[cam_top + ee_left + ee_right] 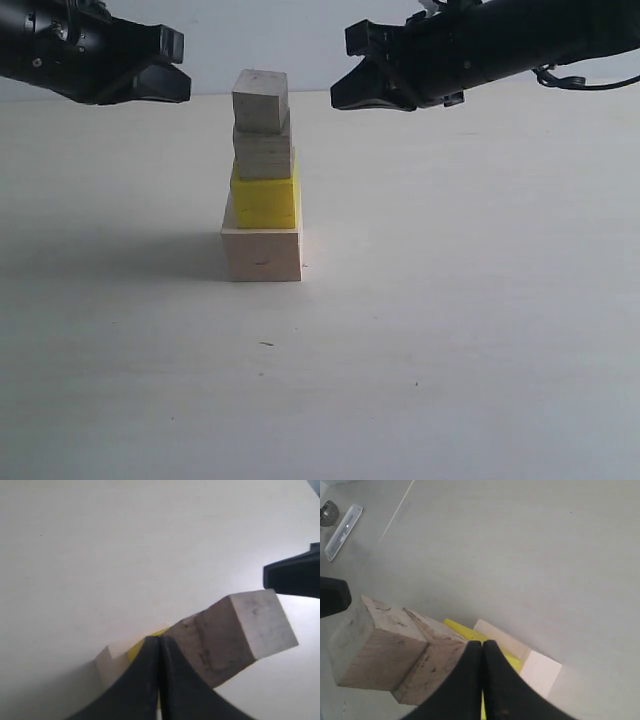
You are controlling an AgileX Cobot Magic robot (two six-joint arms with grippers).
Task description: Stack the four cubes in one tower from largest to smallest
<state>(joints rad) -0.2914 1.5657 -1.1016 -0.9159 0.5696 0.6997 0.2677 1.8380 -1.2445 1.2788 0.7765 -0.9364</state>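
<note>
Hovering beside the finished stack

Both my jaws are pressed shut, holding nothing. Left gripper (178, 85) and right gripper (345, 95) flank the small cube (260, 100), apart from it. The tower (262, 180) stands mid-desk (450, 330), well off every edge, slightly left of centre: large cube (262, 255), yellow cube (265, 200), medium cube (264, 152), small one on top. The upper two sit about square to the yellow. The task reads complete. My call: draw both arms up and outward slowly, no sideways sweep near the top.
</note>
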